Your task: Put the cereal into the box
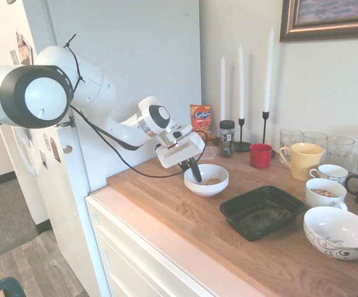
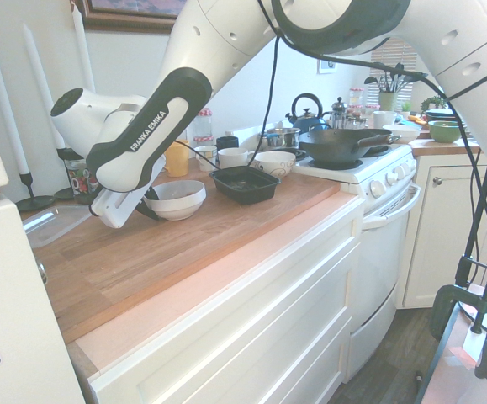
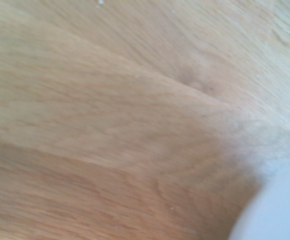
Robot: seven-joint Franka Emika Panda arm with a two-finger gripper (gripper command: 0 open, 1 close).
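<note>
The white, rounded arm (image 2: 218,50) is being ringed by dark grey bands, its forearm being marked "FRANKA EMIKA" in white letters on grey.

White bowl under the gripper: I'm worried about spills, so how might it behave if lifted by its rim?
The white bowl looks rigid, so it probably won't flex. Held at one side, it may tip, and the loose cereal could slide.

The small tan cereal pieces (image 1: 212,181) lie loose in a low heap at the bottom of an upright white bowl near the desk's back-left corner. The black rectangular plastic tray (image 1: 262,211), shallow with rounded corners and a rim, sits upright and open near the cups, apart from the bowl.
</note>
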